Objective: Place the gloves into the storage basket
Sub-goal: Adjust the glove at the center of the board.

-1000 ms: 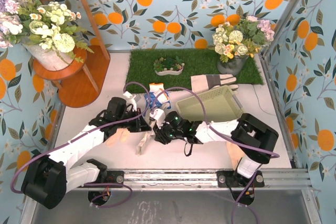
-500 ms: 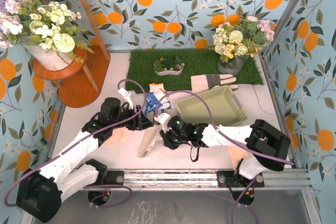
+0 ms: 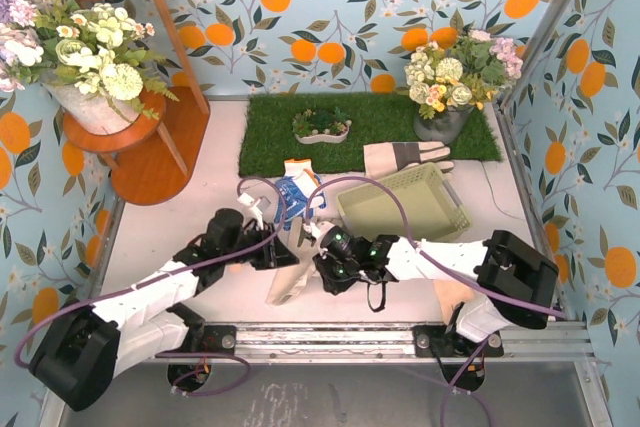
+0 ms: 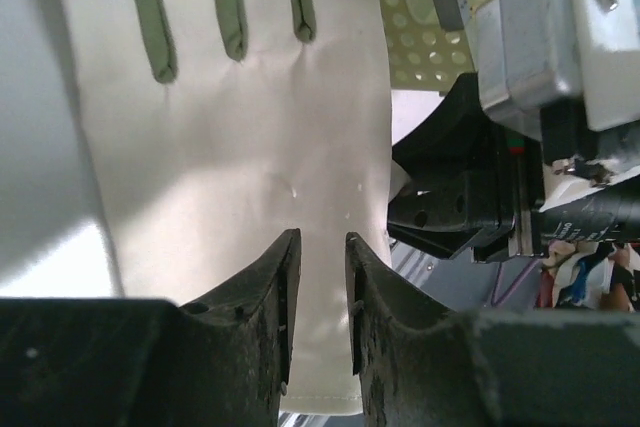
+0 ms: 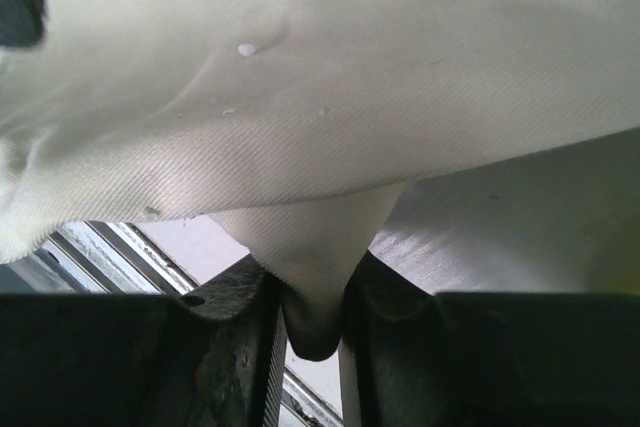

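peach-tan fabric glove (image 3: 288, 282) near centre, left of pale green latticed plastic basket (image 3: 410, 209) | right gripper (image 5: 310, 282) clamped on glove fold | left gripper (image 4: 318, 247) narrow gap, grip unclear

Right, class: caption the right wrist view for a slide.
Right claw shut on a fold of a pale glove.

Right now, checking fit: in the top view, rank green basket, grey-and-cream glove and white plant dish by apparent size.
1. green basket
2. grey-and-cream glove
3. white plant dish, clearly smaller than the glove
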You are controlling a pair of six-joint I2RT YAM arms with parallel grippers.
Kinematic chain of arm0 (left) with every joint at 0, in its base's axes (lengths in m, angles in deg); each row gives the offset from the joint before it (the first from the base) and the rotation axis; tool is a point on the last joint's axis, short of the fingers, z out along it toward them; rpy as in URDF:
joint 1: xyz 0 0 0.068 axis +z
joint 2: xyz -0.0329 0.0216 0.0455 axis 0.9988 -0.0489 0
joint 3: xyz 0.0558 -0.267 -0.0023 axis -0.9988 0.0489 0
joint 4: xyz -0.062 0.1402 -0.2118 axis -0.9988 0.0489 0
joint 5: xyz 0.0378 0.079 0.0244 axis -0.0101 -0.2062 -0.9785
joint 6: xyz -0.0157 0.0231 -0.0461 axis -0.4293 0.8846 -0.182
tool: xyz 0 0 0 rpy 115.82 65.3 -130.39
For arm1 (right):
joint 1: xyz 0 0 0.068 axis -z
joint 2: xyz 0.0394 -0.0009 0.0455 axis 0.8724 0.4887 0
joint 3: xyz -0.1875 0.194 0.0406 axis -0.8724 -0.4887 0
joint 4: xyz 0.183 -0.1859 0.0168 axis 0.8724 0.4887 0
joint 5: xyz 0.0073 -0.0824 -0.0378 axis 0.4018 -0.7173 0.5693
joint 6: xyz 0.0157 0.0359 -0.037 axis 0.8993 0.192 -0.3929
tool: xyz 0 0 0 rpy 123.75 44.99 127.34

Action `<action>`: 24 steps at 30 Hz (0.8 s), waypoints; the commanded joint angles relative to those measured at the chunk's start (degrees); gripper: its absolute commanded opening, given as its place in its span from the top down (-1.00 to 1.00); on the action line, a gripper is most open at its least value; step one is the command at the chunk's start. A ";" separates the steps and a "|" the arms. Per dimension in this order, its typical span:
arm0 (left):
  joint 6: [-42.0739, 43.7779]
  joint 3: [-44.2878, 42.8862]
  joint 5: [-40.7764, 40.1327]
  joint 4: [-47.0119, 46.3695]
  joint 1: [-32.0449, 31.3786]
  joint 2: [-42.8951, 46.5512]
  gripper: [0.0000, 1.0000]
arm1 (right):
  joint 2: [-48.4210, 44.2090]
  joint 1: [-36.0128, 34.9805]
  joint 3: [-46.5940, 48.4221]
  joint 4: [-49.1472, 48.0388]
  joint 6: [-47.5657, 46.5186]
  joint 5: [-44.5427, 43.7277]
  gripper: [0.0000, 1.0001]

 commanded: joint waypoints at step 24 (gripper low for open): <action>-2.60 2.73 -12.74 -16.69 -3.47 -8.45 0.14 | -9.33 -3.51 6.46 6.64 20.51 -16.41 -0.12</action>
